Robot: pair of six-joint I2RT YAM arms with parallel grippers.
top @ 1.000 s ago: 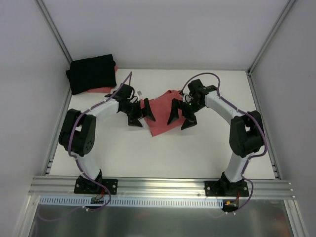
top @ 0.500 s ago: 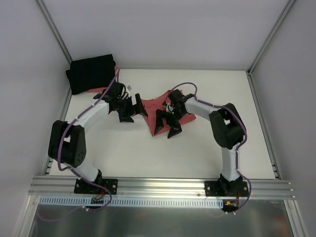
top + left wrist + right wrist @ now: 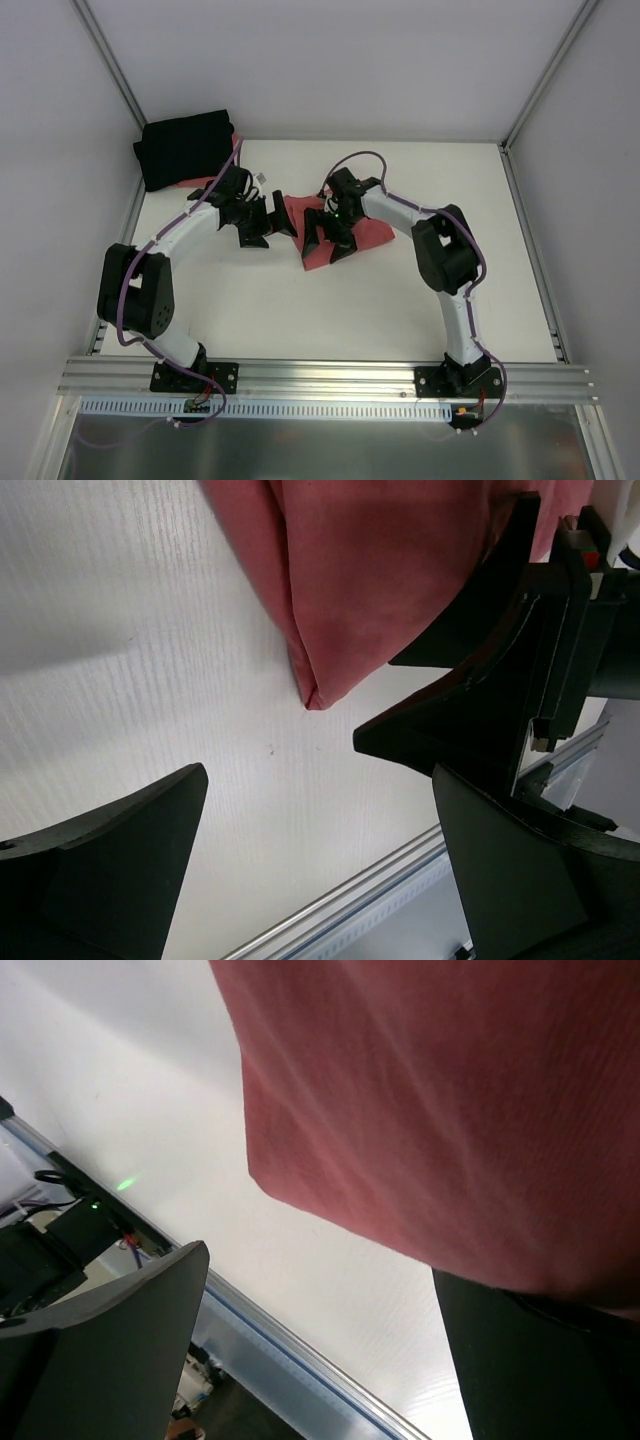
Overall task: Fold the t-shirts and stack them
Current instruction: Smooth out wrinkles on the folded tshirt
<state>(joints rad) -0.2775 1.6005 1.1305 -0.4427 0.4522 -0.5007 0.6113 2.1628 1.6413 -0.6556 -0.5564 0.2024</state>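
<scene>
White table (image 3: pixel 400 295): one black t-shirt (image 3: pixel 185 148), one central coral-red t-shirt (image 3: pixel 372 233).

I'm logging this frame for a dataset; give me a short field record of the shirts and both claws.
black t-shirt: folded, far-left corner of table, atop red cloth
coral-red t-shirt: bunched, mid-table, apart from the black one
left claw: open, empty, beside its left edge
right claw: open, over its near corner, gripping nothing
stack: already begun

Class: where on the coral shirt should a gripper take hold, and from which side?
Probably the pointed near corner of the coral shirt, from the left: it tapers to a folded tip on bare table, beside the open left gripper.
</scene>
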